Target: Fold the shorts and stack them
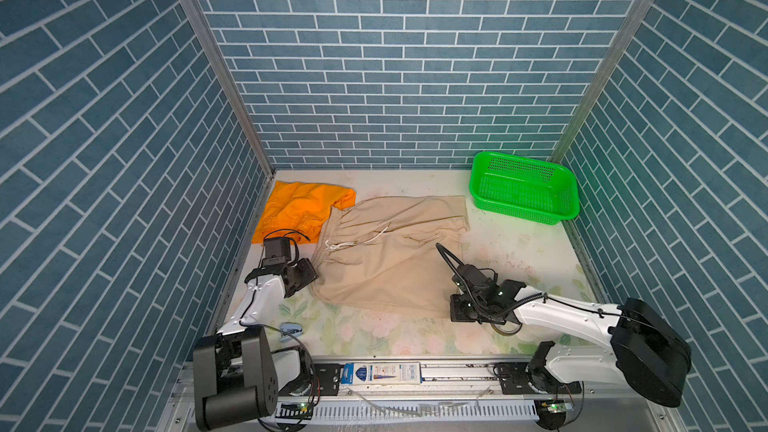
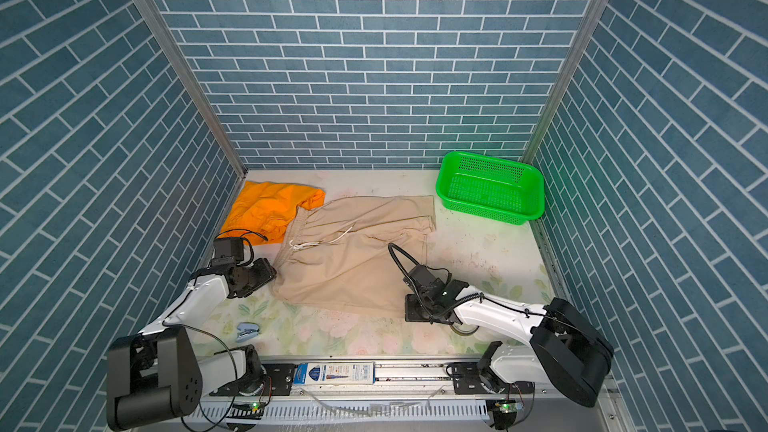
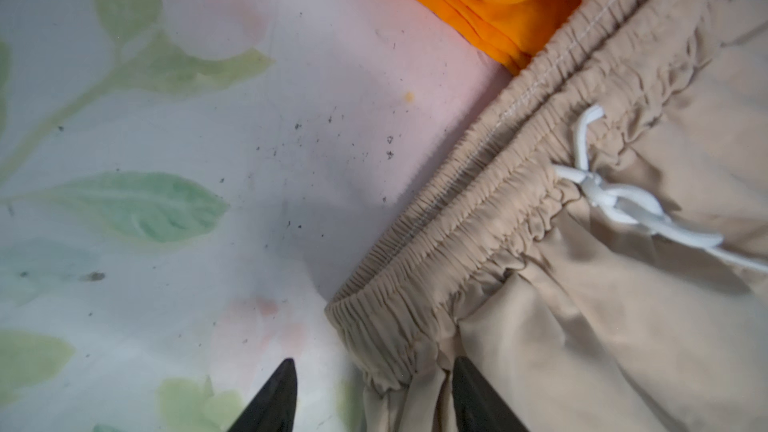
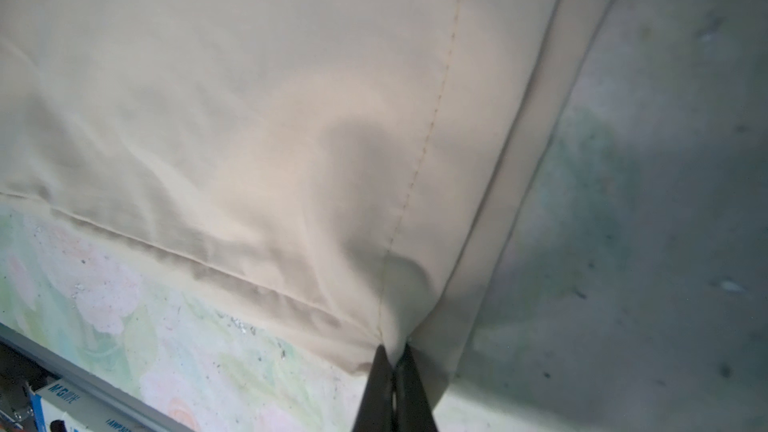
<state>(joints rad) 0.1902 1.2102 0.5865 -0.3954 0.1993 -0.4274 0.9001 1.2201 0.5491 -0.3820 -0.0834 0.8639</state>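
Two near corners decide the fold. The beige shorts [image 1: 386, 259] lie flat on the worktop [image 1: 519, 251] with their long axis running left to right, waistband toward your left arm and leg hems toward your right. Your right fingers [image 4: 376, 392] are pinched tight on the near hem corner. Your left fingers [image 3: 274, 405] stand about half apart astride the near waistband corner, cloth between them, not clamped. The orange shorts [image 1: 299, 209] sit bunched in the far left corner, touching the waistband.
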